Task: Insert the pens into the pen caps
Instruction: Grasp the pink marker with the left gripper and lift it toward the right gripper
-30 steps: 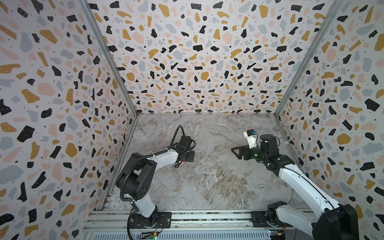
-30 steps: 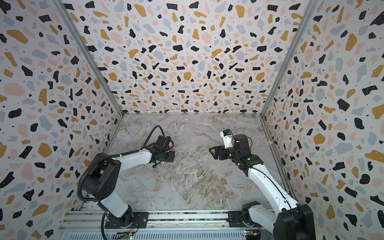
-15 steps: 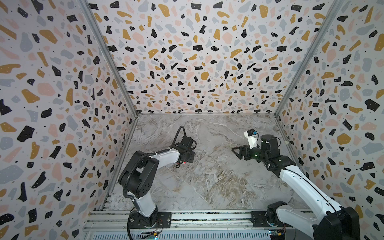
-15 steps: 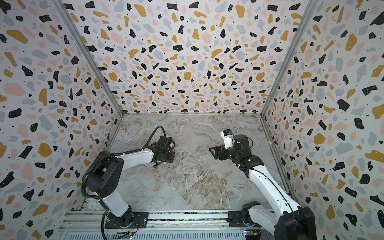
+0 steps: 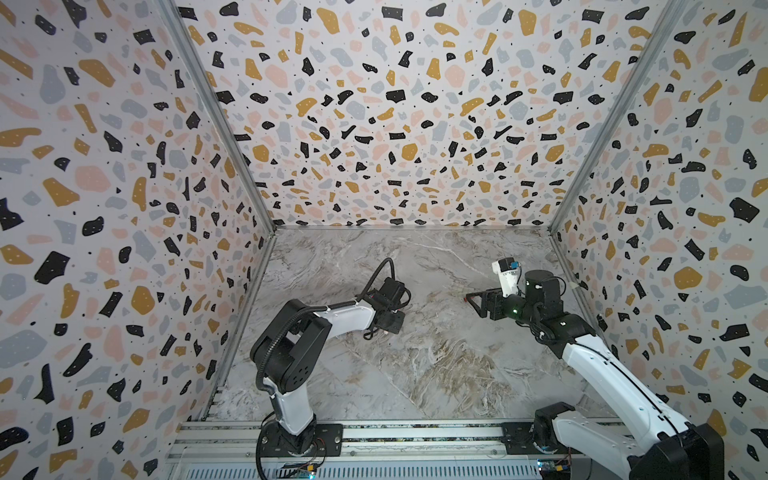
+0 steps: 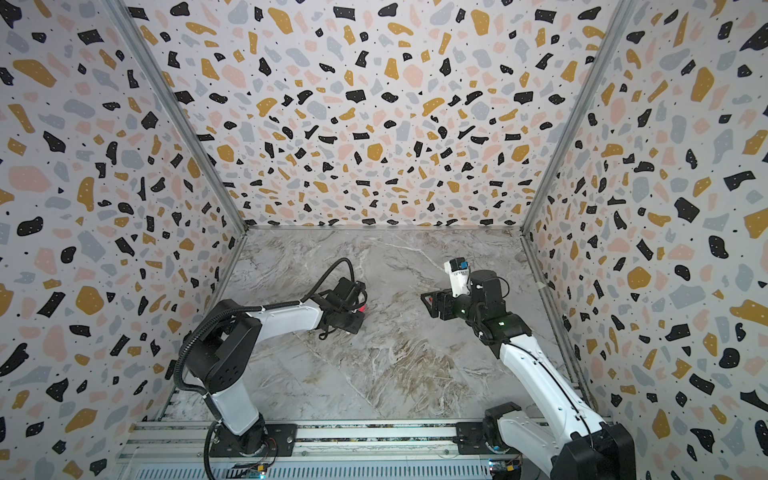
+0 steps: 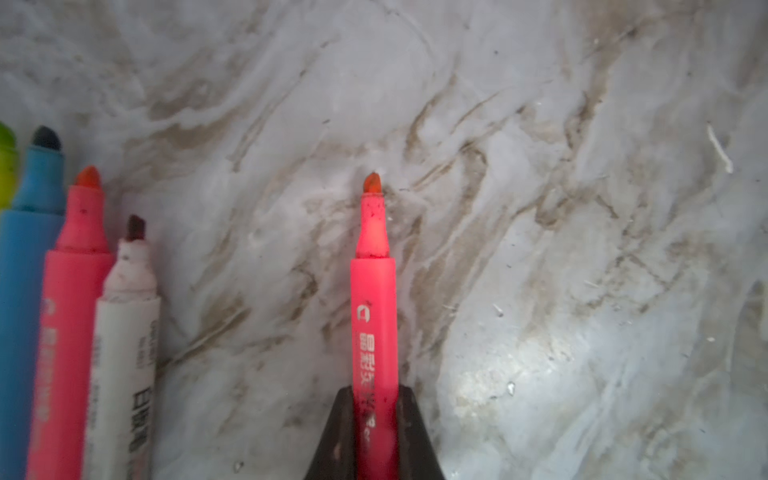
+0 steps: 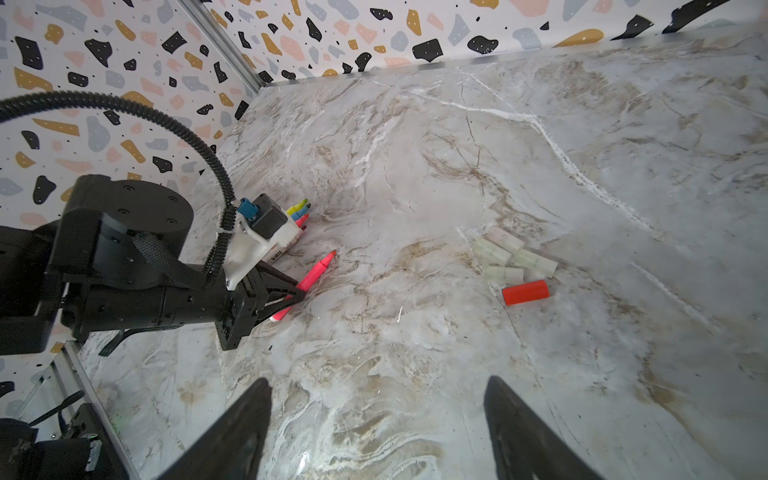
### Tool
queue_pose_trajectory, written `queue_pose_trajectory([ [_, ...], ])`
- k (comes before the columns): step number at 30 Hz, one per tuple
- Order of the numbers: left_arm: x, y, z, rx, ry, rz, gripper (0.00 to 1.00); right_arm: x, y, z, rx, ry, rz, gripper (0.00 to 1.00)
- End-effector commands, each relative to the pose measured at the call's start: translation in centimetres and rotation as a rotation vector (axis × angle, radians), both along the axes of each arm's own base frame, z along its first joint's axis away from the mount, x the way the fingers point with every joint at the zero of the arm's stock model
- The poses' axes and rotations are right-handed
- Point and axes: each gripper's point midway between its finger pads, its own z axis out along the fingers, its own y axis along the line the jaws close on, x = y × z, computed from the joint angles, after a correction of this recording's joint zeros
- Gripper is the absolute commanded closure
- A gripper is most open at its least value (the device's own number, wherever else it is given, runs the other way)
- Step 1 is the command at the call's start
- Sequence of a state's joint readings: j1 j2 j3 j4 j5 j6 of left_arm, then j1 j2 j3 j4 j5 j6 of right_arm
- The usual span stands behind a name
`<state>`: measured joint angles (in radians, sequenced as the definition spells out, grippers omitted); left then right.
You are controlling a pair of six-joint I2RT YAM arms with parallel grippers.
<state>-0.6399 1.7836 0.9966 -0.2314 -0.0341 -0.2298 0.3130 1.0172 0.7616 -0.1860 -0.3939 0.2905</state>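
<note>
1. in a top view the left gripper (image 6: pixel 360 311) is down low at the table (image 6: pixel 395 374).
2. left wrist: it pinches the pink pen (image 7: pixel 374 316), which lies on the table; a loose pinch could let the pen slip.
3. right wrist: the right gripper (image 8: pixel 377 379) is open and empty; the red cap (image 8: pixel 525 292) lies loose and may roll.

I count one uncapped pinkish-red plastic marker pen (image 7: pixel 374 316), gripped, well apart from the stubby red plastic cap (image 8: pixel 525 292). Farther off, side by side: yellow pen (image 7: pixel 6 170), blue pen (image 7: pixel 29 249), second pinkish-red pen (image 7: pixel 72 299), white pen (image 7: pixel 124 340). Four pale caps (image 8: pixel 494 252) lie just beside the red cap.

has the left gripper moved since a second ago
Yes. The left gripper has shifted slightly right in both top views, away from the left wall.
</note>
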Motion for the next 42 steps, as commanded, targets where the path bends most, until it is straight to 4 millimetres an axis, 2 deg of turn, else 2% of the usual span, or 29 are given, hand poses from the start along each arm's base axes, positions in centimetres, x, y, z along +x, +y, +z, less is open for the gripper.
queue_pose_trajectory([
  [1,-1.6,-1.0,0.2,-0.057,0.031,-0.062,0.94,-0.1,-0.2,0.3,0.003,-0.017,-0.016,0.19],
  [6,-2.1,-3.3,3.7,-0.266,-0.050,-0.105,0.94,-0.4,0.5,-0.9,0.030,0.032,0.012,0.19],
  [9,-4.0,-5.6,7.6,-0.530,-0.120,-0.178,0.92,-1.1,1.6,-1.9,0.085,0.089,0.066,0.19],
  [11,-4.6,-5.8,10.6,-0.692,-0.203,-0.158,0.91,-2.1,2.8,-2.4,0.154,0.124,0.129,0.19],
  [14,-6.2,-6.1,12.6,-0.842,-0.244,-0.151,0.91,-4.0,4.8,-2.6,0.294,0.157,0.235,0.21],
  [18,-8.3,-7.3,13.1,-0.886,-0.255,-0.193,0.91,-6.0,7.7,-2.2,0.382,0.148,0.354,0.22],
  [21,-9.5,-8.0,13.9,-0.927,-0.260,-0.213,0.91,-6.3,9.5,-2.2,0.379,0.161,0.396,0.24],
  [30,-11.7,-9.7,15.4,-0.978,-0.268,-0.257,0.91,-6.8,12.2,-2.3,0.394,0.179,0.448,0.35],
  [33,-12.2,-10.1,15.5,-0.980,-0.257,-0.277,0.91,-7.3,12.8,-2.2,0.398,0.178,0.463,0.44],
  [38,-12.6,-10.4,15.5,-0.981,-0.250,-0.291,0.90,-7.5,12.9,-2.1,0.403,0.179,0.462,0.76],
  [40,-12.6,-10.4,15.6,-0.984,-0.250,-0.295,0.89,-7.6,12.8,-2.0,0.401,0.175,0.460,0.84],
  [42,-12.7,-10.4,15.8,-0.986,-0.248,-0.297,0.87,-7.5,12.7,-1.9,0.397,0.166,0.454,0.88],
])
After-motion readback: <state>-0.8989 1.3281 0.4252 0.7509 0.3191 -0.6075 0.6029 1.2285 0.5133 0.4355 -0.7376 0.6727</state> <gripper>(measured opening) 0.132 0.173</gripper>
